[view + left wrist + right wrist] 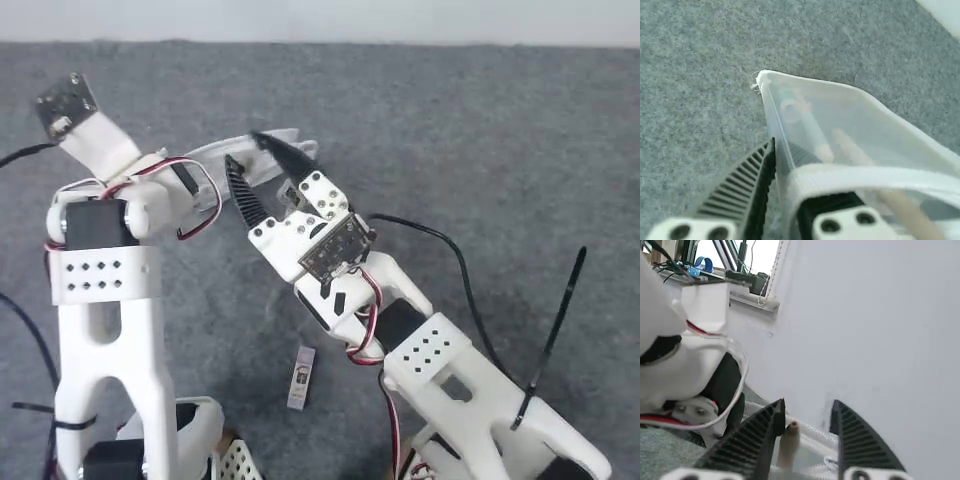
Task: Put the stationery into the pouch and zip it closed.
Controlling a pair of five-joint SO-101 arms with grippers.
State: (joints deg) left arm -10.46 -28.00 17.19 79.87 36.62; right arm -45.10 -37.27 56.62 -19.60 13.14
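Observation:
The clear pouch (850, 130) hangs above the grey carpet with pens (812, 132) inside it. My left gripper (782, 200) is shut on the pouch's near edge. In the high view the pouch (262, 172) lies between the two arms. My right gripper (242, 148) stands open around its end. In the right wrist view the right gripper (808, 405) has its black fingers apart on either side of the pouch's zipper edge (812, 437). A pen tip (791, 428) pokes up between them. A small stationery piece (301, 377) lies on the carpet near the arm bases.
Grey carpet (480, 130) covers the table, with open room at the far side and the right. A black cable (455, 265) and a black cable tie (560, 305) run along the right arm. A white wall (880, 315) stands behind.

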